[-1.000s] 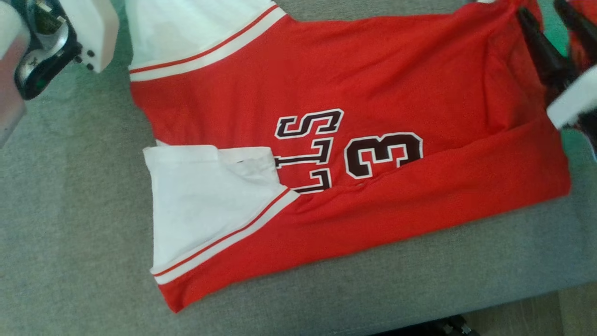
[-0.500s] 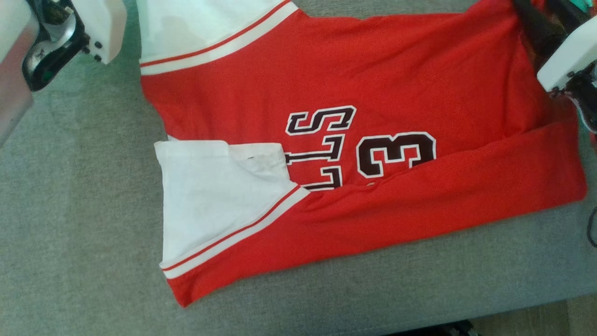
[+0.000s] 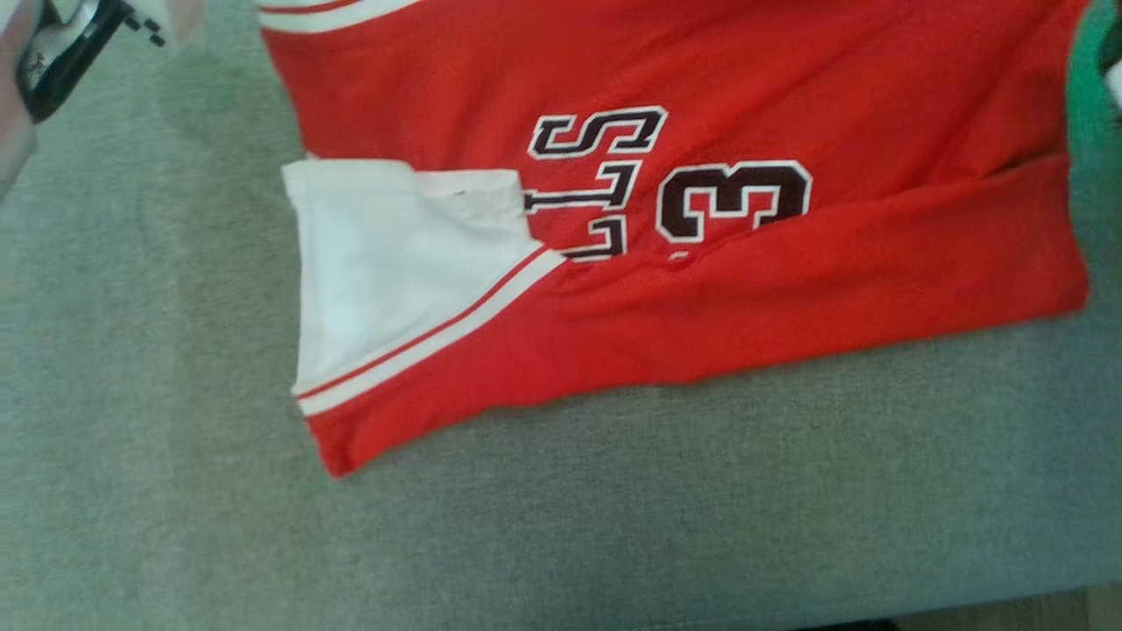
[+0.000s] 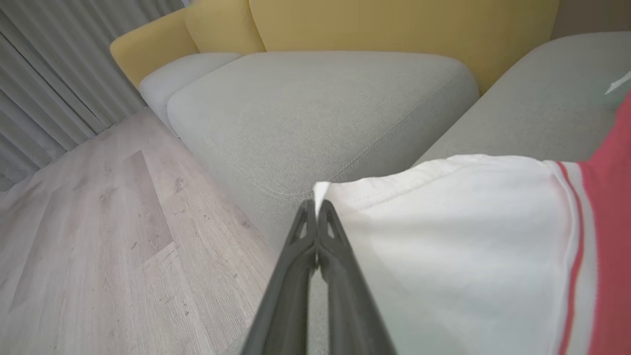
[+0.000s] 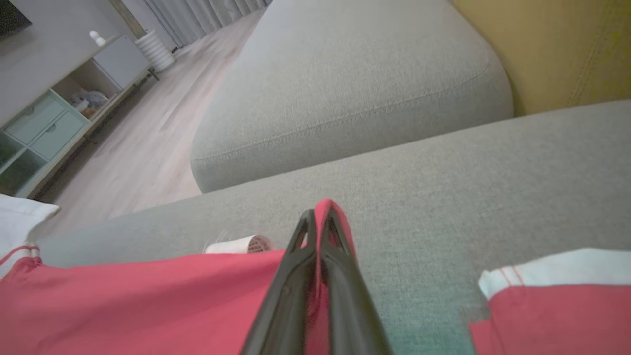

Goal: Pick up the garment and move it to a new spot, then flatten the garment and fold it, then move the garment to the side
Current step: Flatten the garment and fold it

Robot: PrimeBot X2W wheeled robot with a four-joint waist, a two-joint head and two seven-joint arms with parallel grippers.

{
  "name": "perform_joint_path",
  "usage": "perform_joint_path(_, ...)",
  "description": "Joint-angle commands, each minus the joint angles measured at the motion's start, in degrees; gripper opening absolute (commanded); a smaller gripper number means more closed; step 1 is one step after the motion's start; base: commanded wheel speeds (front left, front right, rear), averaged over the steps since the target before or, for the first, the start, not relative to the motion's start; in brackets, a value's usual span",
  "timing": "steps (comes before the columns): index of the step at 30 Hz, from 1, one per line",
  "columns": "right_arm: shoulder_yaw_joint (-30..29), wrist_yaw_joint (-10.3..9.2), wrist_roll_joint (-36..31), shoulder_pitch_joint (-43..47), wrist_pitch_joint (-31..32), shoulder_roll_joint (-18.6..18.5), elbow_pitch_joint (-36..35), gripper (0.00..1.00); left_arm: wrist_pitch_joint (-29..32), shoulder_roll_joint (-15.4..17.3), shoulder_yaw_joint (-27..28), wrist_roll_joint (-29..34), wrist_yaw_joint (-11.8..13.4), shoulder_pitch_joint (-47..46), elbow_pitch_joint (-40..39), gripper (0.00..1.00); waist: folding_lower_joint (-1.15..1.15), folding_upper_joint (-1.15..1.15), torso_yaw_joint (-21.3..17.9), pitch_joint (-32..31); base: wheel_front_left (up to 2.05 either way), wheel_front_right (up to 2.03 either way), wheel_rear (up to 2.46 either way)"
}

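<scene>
The garment point(image 3: 701, 280) is a red jersey with white sleeves and dark lettering, lying spread on the grey sofa seat point(image 3: 614, 526) with its near long edge folded over. In the left wrist view my left gripper point(image 4: 315, 209) is shut on the corner of a white sleeve point(image 4: 468, 246). In the right wrist view my right gripper point(image 5: 318, 219) is shut on a pinch of the red fabric point(image 5: 148, 305), which pokes up between the fingertips. My left wrist housing point(image 3: 53, 44) sits at the head view's top left corner.
Yellow back cushions point(image 4: 394, 24) rise behind the grey seats. Wooden floor point(image 4: 98, 246) and grey curtains lie to one side, with a pale sideboard point(image 5: 49, 123) beyond. A small curled white label sticks up at the garment's red edge. The seat's front edge point(image 3: 1052, 605) is near.
The head camera has moved, so the garment sits higher in the picture. My right gripper, open over the garment's far right corner before, has shut on the red fabric. The left stays shut.
</scene>
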Motion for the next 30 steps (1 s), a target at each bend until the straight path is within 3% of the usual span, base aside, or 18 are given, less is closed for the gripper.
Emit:
perform_joint_path(1, -0.43, -0.05, 0.81, 2.03, -0.68, -2.04, -2.18, 0.00, -1.09, 2.05, 2.62, -0.44, 0.14, -2.71, -0.24, 0.00, 0.00, 0.00, 0.79, -0.82, 0.00, 0.00, 0.00)
perform_joint_path(13, -2.26, -0.05, 5.00, 16.89, -4.11, -10.65, -10.08, 0.00, -6.57, 6.82, 2.83, -5.67, 1.21, 9.59, -12.74, 0.00, 0.00, 0.00, 6.37, -5.87, 0.00, 0.00, 0.00)
perform_joint_path(23, -6.56, -0.05, 3.89, 28.38, -6.45, -13.02, -13.52, 0.00, -7.52, 13.33, 3.52, -7.13, 7.50, 24.05, -27.91, 0.00, 0.00, 0.00, 8.32, -8.83, 0.00, 0.00, 0.00)
perform_joint_path(30, -10.32, -0.05, 3.22, 36.84, -7.17, -11.40, -15.82, 0.00, -7.63, 15.87, 4.57, -5.61, 11.77, 33.70, -36.57, 0.00, 0.00, 0.00, 8.36, -9.83, 0.00, 0.00, 0.00)
